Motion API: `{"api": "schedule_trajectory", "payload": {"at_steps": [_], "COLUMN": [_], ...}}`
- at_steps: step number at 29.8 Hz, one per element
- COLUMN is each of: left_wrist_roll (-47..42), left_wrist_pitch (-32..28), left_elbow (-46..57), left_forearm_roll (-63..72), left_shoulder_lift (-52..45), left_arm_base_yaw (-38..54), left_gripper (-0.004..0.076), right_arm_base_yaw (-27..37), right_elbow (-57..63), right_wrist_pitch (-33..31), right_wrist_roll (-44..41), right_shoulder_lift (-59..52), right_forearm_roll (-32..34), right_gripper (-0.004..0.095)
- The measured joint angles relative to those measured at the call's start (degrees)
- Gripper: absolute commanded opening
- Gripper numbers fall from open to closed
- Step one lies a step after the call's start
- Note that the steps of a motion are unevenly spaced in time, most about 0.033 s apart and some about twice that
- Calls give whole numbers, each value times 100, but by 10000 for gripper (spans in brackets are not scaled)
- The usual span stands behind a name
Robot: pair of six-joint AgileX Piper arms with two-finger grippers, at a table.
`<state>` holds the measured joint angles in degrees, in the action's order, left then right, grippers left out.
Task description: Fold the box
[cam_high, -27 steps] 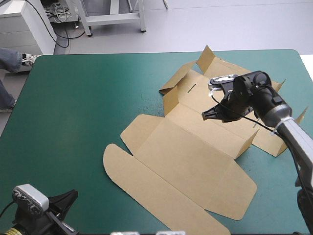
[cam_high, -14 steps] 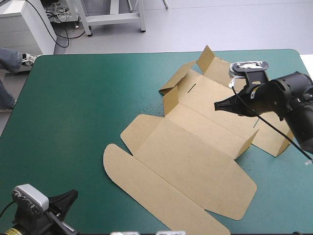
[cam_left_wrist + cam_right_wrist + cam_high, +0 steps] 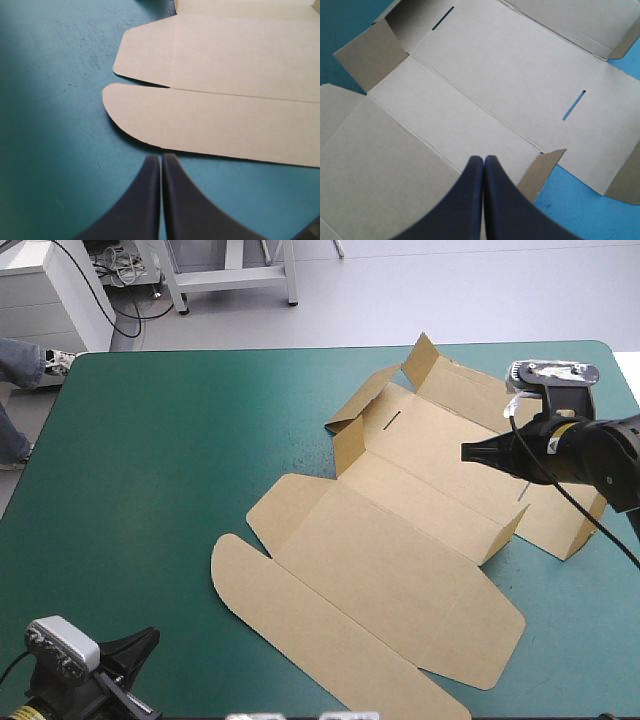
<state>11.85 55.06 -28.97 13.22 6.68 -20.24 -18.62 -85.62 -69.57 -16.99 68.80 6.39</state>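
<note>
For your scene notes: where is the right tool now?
In the high view, the right tool hangs, shut and empty, over the far-right panels of the box.

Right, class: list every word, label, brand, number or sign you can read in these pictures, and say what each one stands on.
No text can be read anywhere.
The brown cardboard box shows plain board, only slots and creases.
The teal-green table cover bears no print.
The left gripper and right gripper, both black, carry no marks.
</note>
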Motion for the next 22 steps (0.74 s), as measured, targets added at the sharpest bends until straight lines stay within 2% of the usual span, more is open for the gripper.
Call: {"api": "schedule_trajectory", "payload": {"at_steps": [6, 9, 14, 16, 22], "left_wrist_roll": [0, 0, 188, 266, 297], "left_wrist_pitch": [0, 0, 0, 0, 0], "left_elbow": [0, 0, 0, 0, 0], "left_forearm_roll": [0, 0, 0, 0, 0], "left_shoulder_lift": [0, 0, 0, 0, 0], "left_arm_base_yaw": [0, 0, 0, 0, 0], "left_gripper": [-8, -8, -8, -8, -8], "right_arm_base_yaw": [322, 496, 576, 576, 577], "right_elbow": [201, 515, 942, 970, 979], "right_wrist_pitch": [7, 7, 1, 11, 29], "right_wrist_roll": [-128, 73, 247, 267, -262], "right_shoulder_lift": [-18, -24, -24, -24, -28], "right_forearm_roll": [40, -66, -303, -369, -87], "right_gripper": [20, 138, 478, 535, 537]}}
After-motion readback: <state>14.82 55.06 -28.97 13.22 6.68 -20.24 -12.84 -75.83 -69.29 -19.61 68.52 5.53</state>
